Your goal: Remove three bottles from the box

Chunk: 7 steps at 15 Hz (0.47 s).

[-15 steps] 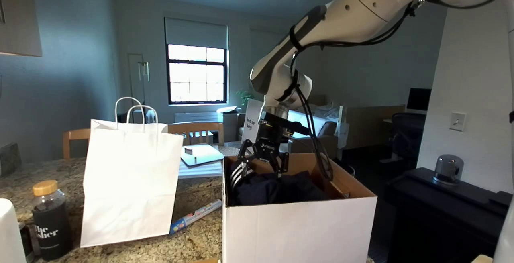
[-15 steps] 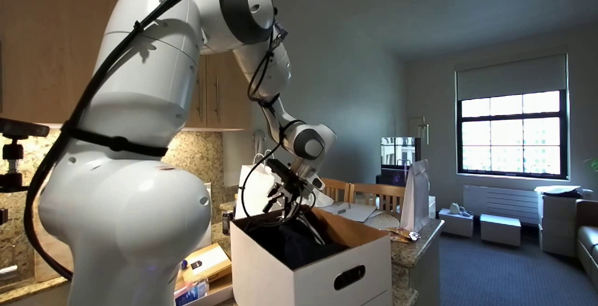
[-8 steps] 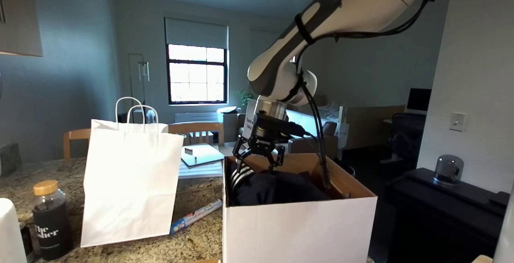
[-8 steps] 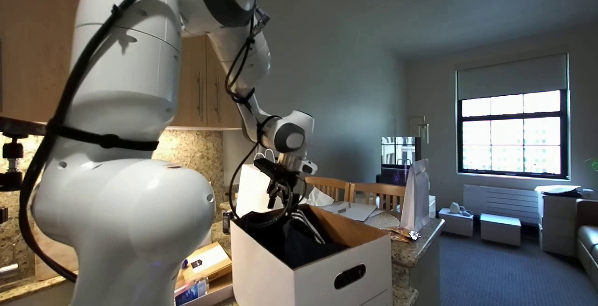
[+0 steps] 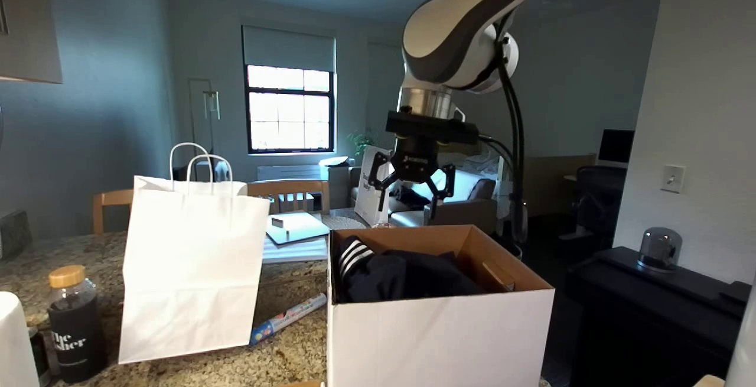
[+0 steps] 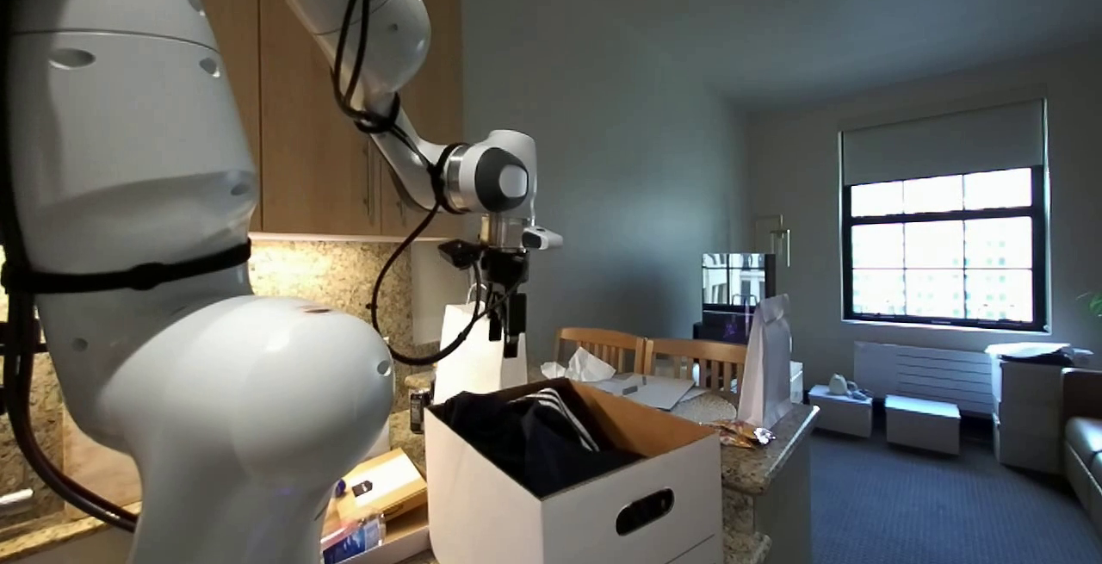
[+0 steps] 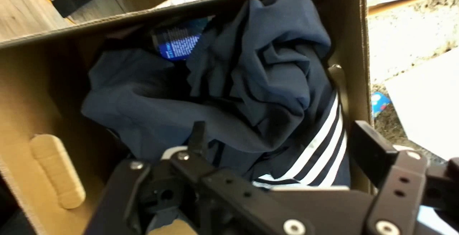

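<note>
Hanging over the box (image 5: 440,342), gripper (image 5: 407,205) points straight down, right of centre in an exterior view. Jaws wide, tips well apart and up above the cloth (image 7: 276,80). Wrist view: fingers (image 7: 371,147) reach in along the bottom of the frame, one near the middle, one at right. Box sits low in the frame in both exterior views, top open, white outside, brown inside. Cloth is dark, bunched up inside the box, white stripes at lower right of the wrist view. Blue-labelled packet (image 7: 179,46) shows partly beside it, upper left of the wrist view, print too small to read. The bottles: cannot tell whether any lie under the cloth. On the counter (image 5: 283,366), lower left of an exterior view: dark jar (image 5: 75,340) with a tan lid. White paper bag (image 5: 195,269) upright at left, blue tube (image 5: 288,319) lying between bag and box. Farther back: wooden chair (image 5: 289,187) left of centre, couch (image 5: 472,215) behind the gripper, window (image 5: 289,109) at upper left of centre.
</note>
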### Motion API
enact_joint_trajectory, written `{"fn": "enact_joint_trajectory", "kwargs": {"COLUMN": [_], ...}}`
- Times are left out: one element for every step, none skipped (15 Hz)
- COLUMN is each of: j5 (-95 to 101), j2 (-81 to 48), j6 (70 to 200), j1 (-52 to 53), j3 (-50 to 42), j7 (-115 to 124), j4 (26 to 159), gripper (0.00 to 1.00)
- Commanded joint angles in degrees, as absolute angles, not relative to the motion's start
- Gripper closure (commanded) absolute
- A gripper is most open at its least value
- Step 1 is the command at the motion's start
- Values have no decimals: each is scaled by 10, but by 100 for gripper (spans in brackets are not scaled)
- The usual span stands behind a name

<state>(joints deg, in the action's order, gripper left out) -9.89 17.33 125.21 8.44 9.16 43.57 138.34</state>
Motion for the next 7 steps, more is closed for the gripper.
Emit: {"fn": "enact_joint_trajectory", "kwargs": {"j5": [-70, -84, -84, -83, -83, -83, -83], "j2": [163, 183, 180, 176, 172, 169, 167], "j6": [1155, 1196, 1177, 1169, 1169, 1169, 1169], "j1": [58, 63, 61, 60, 60, 60, 61], "j3": [103, 103, 103, 102, 102, 102, 102], "j7": [467, 453, 453, 453, 453, 454, 454], "j4": [1343, 1368, 1360, 1354, 1351, 1351, 1351], "gripper": [0, 0, 0, 0, 0, 0, 0]}}
